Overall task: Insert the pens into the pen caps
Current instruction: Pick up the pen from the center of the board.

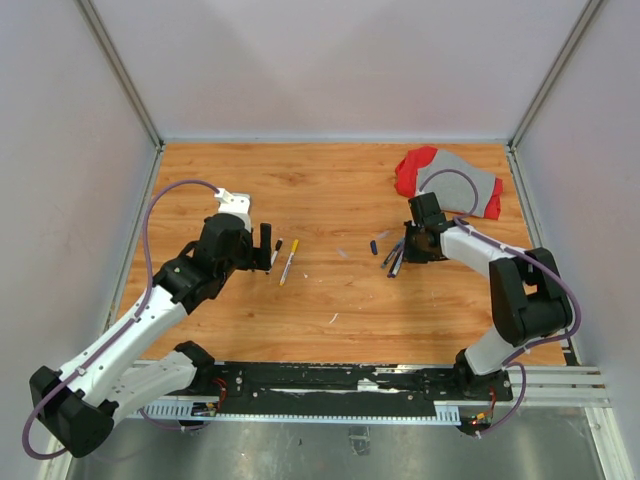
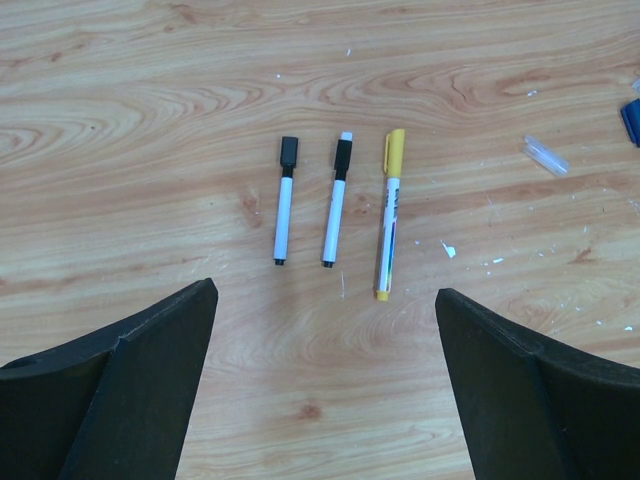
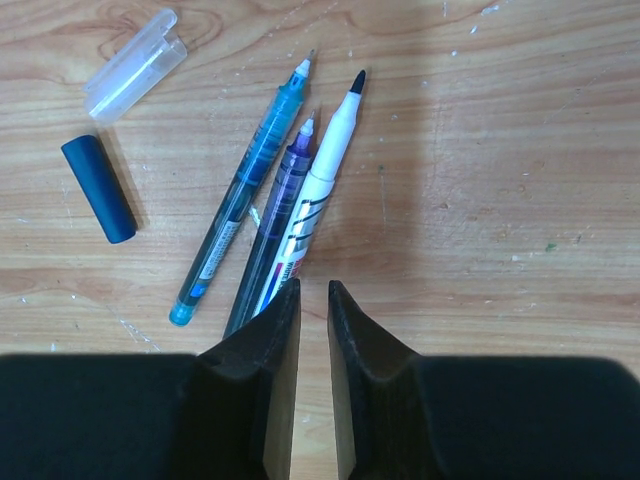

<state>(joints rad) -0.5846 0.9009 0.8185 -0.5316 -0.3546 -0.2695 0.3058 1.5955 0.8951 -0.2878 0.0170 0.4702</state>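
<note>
In the left wrist view two white pens with black caps (image 2: 283,200) (image 2: 337,198) and a yellow-capped pen (image 2: 389,215) lie side by side on the wood. My left gripper (image 2: 325,292) is open and empty, just short of their near ends. In the right wrist view a blue pen (image 3: 240,195), a purple pen (image 3: 278,205) and a white marker (image 3: 325,170) lie uncapped in a bundle. A dark blue cap (image 3: 98,188) and a clear cap (image 3: 135,65) lie left of them. My right gripper (image 3: 313,288) is shut with a narrow empty gap, its left finger over the bundle's rear ends.
A red and grey cloth (image 1: 450,180) lies at the back right, behind the right gripper (image 1: 408,250). A small white scrap (image 1: 333,319) lies near the front middle. The left gripper (image 1: 268,252) is beside the yellow pen (image 1: 290,262). Grey walls enclose the table (image 1: 320,190).
</note>
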